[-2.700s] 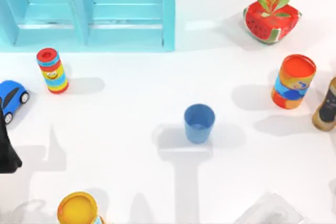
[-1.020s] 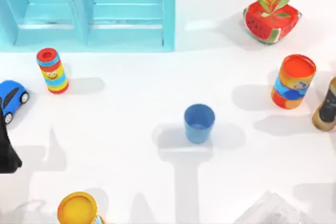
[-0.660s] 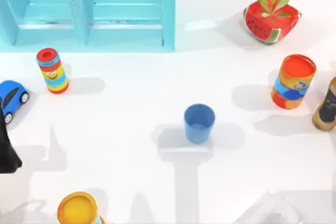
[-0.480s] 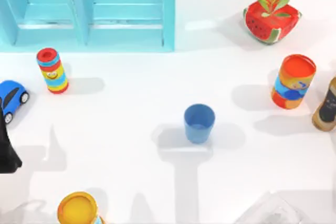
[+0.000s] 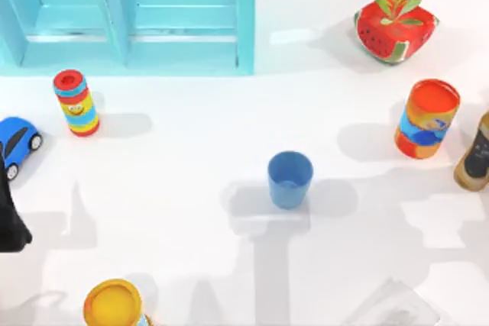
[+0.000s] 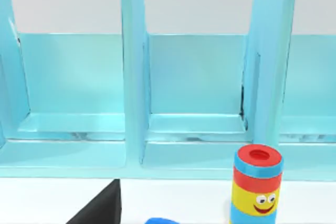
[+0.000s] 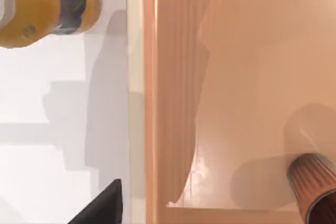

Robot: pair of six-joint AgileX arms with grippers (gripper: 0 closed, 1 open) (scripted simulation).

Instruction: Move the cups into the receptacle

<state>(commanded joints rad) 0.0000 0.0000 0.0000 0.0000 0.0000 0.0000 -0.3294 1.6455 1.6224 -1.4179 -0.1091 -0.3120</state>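
The mid-blue cup stands upright near the middle of the table, with no gripper near it. The ribbed reddish-brown cup sits inside the peach-coloured receptacle. My right gripper hangs over the receptacle's wall, open, and its one visible dark finger is well apart from that cup. My left gripper is parked at the table's left edge, open and holding nothing; its fingertip faces the blue shelf.
A light-blue shelf stands at the back left, with a striped smiley cylinder and a blue toy car in front of it. The right side holds a watermelon planter, an orange-and-blue can and a bottle. A yellow-topped cylinder is at the front left.
The arm's shadow over the right front of the table has shifted and spread. The blue cup and the other objects have not moved.
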